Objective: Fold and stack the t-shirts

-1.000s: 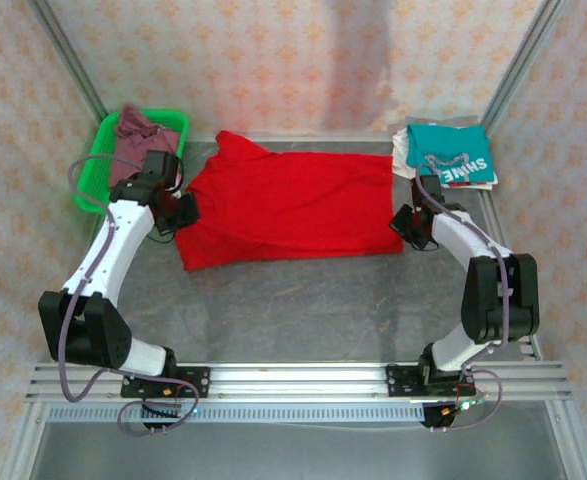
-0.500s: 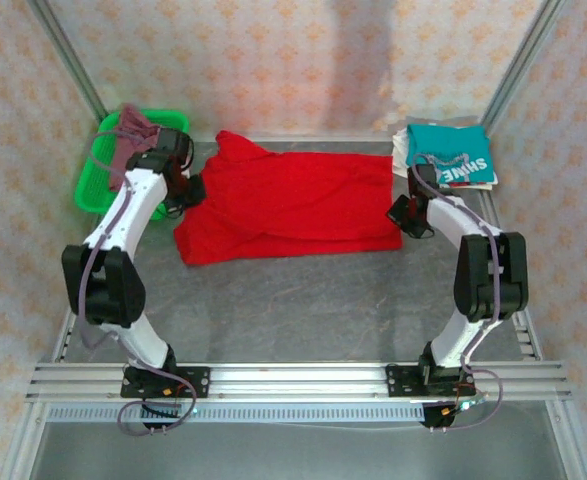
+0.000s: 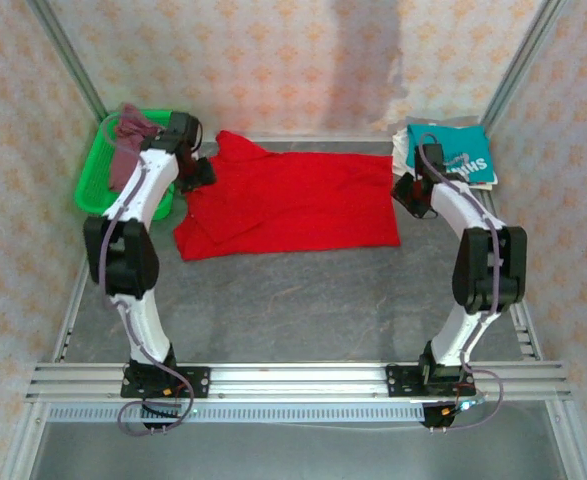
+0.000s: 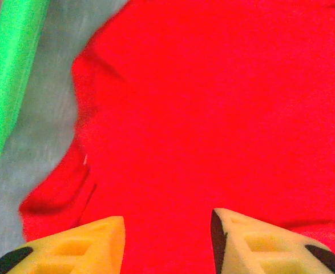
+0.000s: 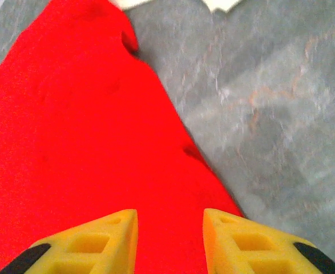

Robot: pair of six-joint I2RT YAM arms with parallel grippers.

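1. Red t-shirt (image 3: 288, 205) lies as a long band across the middle of the table (image 3: 303, 300). Its left end is near the green basket (image 3: 91, 185), and its right end is near the teal t-shirt (image 3: 455, 152) folded at the far right corner.
2. The left gripper (image 4: 167, 222) is over the shirt's far-left end, jaws part-way apart with nothing between them. The right gripper (image 5: 170, 220) stands the same way over the far-right edge.
3. This looks like a fresh grip ahead of another fold. Each gripper should pinch every layer at its own end, close to the edge.
4. Both ends should rise together and stay low, so the band stays taut and does not sag in the middle.
5. The left end looks rumpled around the sleeve. A grip there may catch only one layer.
6. A mauve t-shirt (image 3: 130, 135) waits in the basket.
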